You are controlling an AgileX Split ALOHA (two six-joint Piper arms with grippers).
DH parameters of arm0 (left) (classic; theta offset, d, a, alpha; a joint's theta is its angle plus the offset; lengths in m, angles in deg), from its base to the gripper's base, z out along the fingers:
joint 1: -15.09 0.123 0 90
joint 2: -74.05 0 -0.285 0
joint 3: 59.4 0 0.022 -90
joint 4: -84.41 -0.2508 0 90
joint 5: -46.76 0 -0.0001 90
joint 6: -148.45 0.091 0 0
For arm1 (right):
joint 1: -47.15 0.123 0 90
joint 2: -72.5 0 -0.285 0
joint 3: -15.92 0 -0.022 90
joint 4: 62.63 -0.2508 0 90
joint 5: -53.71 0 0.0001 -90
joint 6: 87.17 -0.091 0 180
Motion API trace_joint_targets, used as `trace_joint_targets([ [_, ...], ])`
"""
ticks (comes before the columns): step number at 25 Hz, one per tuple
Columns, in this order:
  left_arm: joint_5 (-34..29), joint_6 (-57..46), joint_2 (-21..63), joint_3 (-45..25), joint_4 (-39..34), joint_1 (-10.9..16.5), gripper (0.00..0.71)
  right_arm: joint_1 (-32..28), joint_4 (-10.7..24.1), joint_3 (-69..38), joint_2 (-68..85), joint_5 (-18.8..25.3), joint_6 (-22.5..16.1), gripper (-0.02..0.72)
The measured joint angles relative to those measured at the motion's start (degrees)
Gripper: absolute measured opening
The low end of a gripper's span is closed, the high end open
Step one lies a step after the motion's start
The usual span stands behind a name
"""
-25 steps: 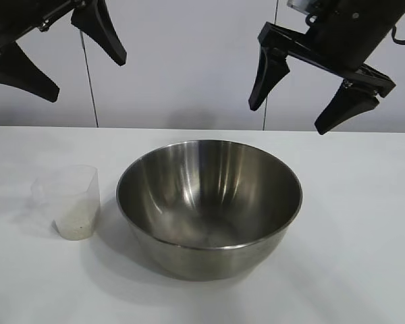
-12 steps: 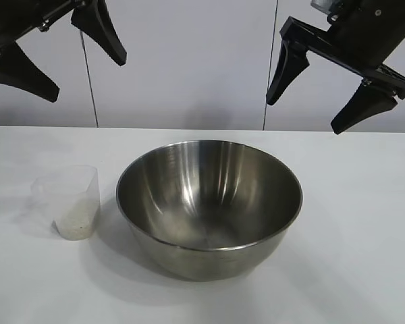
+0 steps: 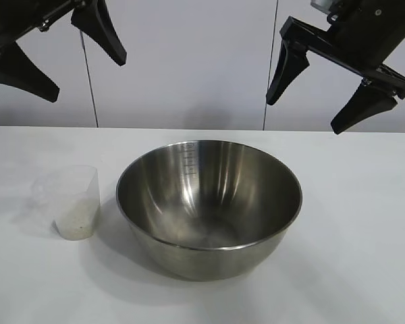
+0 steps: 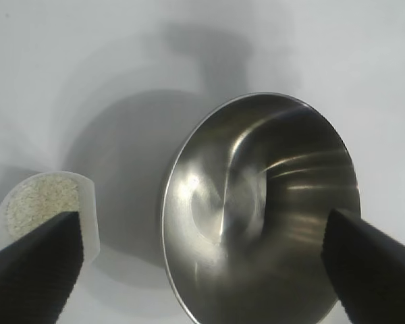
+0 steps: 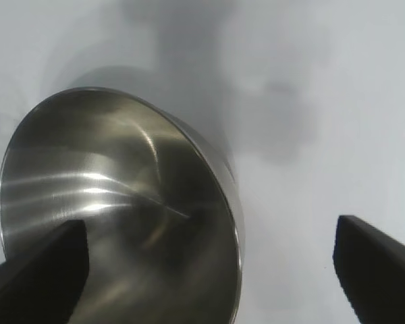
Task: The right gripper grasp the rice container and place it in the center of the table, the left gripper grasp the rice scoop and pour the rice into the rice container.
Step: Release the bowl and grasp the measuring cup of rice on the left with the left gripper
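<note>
The steel bowl (image 3: 209, 206) is sitting upright near the middle of the tabletop (image 3: 358, 223), open side up and empty. The plastic measuring cup (image 3: 69, 201) is standing just beside it, toward the tabletop's left edge, not touching it, with a shallow layer of rice (image 3: 74, 226) at the bottom.

The right end effector (image 3: 337, 84) is hanging high above the tabletop's far right area, fingers spread wide apart and holding nothing. The left end effector (image 3: 54, 50) is hanging high above the far left area, fingers likewise wide apart and empty.

Handling judgement: the bowl is looking rigid, smooth and slippery, so its thin rim is probably the only place a finger pair can pinch. The cup is appearing light and thin-walled; it may tip or flex under pressure, so a gentle grip across the wall or at the handle is advisable, keeping it level until it is over the bowl
</note>
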Motion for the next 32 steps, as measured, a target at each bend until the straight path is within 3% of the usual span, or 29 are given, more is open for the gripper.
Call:
trace_joint_targets([
  [6,4.81,1.55,0.72,0.35,-3.64,-0.3,0.688,0.0,0.0,0.0,0.0,0.0,0.0,0.683],
  [10,16.62,1.93,5.27,-5.07,-12.54,-1.78,0.687,0.0,0.1,0.0,0.0,0.06,0.0,0.683],
  [14,37.73,2.33,9.87,-19.12,-20.88,-3.94,0.687,0.0,0.16,0.0,0.0,0.07,0.04,0.683],
  [19,72.35,5.28,9.86,-37.63,-31.09,-4.39,0.687,0.0,0.72,0.0,0.0,0.07,0.22,0.683],
  [25,102.29,8.24,5.89,-53.05,-31.66,-3.65,0.608,0.0,1.12,0.0,0.0,0.07,0.37,0.683],
  [27,108.09,8.36,3.33,-57.21,-29.79,-3.65,0.584,0.0,1.18,0.0,0.0,0.07,0.55,0.683],
  [32,109.29,9.55,-5.84,-63.33,-27.98,-3.65,0.569,0.0,1.3,0.0,0.0,0.07,0.67,0.683],
])
